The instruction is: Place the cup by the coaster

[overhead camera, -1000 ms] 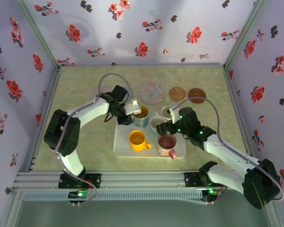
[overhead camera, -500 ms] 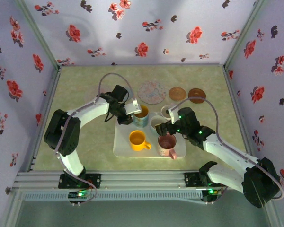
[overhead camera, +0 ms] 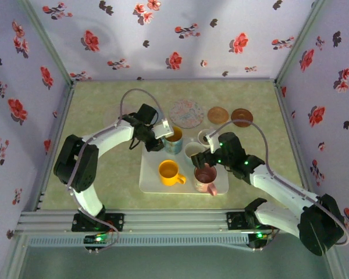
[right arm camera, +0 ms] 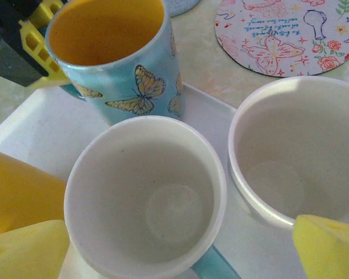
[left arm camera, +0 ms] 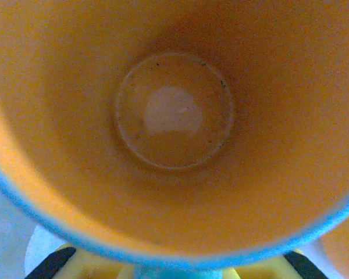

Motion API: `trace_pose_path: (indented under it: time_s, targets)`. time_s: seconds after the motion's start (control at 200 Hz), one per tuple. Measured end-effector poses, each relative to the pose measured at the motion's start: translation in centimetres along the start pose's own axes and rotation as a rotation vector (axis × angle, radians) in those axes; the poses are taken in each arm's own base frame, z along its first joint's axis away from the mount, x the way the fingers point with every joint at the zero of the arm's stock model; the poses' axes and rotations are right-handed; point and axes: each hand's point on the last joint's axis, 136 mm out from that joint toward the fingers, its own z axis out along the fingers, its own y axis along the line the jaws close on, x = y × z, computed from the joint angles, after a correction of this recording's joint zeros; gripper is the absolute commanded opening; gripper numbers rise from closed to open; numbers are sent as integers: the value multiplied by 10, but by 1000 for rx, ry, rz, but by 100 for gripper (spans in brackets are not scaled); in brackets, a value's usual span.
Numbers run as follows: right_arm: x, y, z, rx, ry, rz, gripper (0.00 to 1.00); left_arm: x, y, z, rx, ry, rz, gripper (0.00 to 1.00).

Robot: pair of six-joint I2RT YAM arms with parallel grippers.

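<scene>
Nearest you, the pink mug (overhead camera: 205, 178) and yellow mug (overhead camera: 169, 172) are sitting on the white tray (overhead camera: 151, 183). Just behind them your right gripper (overhead camera: 198, 158) is hanging with its fingers spread wide either side of a white cup (right arm camera: 145, 197) (can't tell if they're touching it). Past that, your left gripper (overhead camera: 164, 133) is clamping the handle of the butterfly cup (overhead camera: 174, 141) at the tray's far-left corner. The patterned coaster (overhead camera: 187, 113) is lying on the table just beyond, apart from the cup.
</scene>
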Motion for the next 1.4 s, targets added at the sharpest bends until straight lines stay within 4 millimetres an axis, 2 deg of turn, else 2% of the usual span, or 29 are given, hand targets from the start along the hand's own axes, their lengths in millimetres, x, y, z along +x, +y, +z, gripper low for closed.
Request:
trace_pose_path:
  time_s: [0.13, 0.285, 0.45, 0.58, 0.67, 0.8, 1.01, 1.22, 1.405]
  targets:
    - [-1, 0, -2, 2, 3, -12, 100, -3, 6, -13, -36, -29, -38, 0]
    - [-12, 2, -5, 1, -16, -26, 100, -19, 26, -40, -142, -106, -73, 0]
    - [-33, 6, -11, -4, -59, -40, 100, -33, 41, -71, -232, -191, -111, 0]
    - [-49, 10, -16, -10, -87, -47, 100, -39, 52, -92, -294, -242, -149, 0]
    - [-67, 13, -19, -17, -114, -51, 100, -39, 60, -107, -327, -276, -187, 0]
    - [-89, 18, -20, -29, -140, -58, 100, -32, 73, -125, -368, -302, -258, 0]
    - [-106, 24, -13, -57, -143, -60, 100, -16, 85, -141, -403, -306, -352, 0]
    - [-121, 28, 1, -67, -133, -30, 100, 3, 94, -143, -422, -288, -416, 0]
    - [-118, 28, 22, -73, -96, 57, 100, 24, 104, -141, -440, -266, -477, 0]
